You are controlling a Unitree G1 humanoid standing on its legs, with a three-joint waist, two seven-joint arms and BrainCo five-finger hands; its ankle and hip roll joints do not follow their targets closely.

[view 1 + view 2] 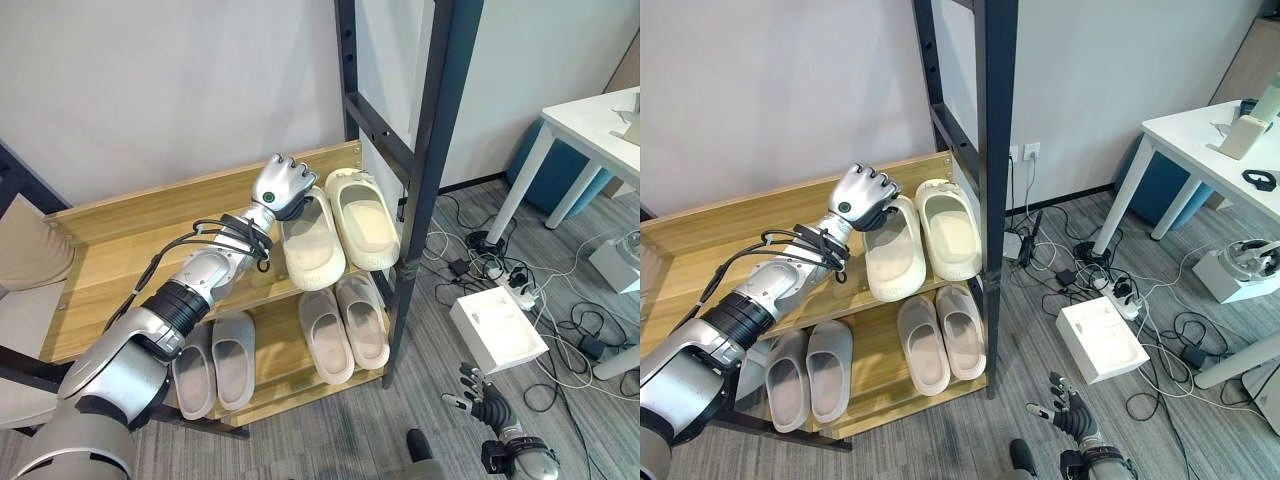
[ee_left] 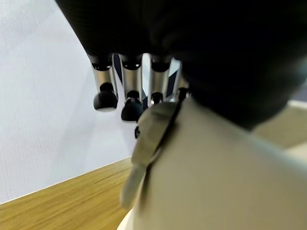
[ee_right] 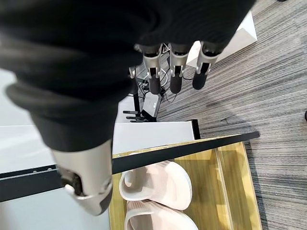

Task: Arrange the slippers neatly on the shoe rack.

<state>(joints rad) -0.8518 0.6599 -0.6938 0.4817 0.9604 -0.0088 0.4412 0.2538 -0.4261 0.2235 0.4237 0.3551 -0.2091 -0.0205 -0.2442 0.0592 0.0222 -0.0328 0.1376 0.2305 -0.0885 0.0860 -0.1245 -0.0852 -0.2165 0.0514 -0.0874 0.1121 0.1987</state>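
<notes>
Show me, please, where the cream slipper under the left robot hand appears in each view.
Left eye view: cream slipper on the upper shelf, centre, heel under the left robot hand.
Right eye view: left of centre, same shelf.
Left wrist view: the pale surface, close up.
Right wrist view: a pale pair on a shelf; which, I cannot tell.
Shared landmark: the black rack post.

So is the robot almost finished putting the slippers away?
Nearly, it seems. Two pairs already sit side by side on the lower shelf: grey slippers and beige slippers. The cream pair is on the upper shelf. The left hand grips the heel of the left cream slipper, next to the right cream slipper. What's left is letting go. The right hand hangs open above the floor.
</notes>
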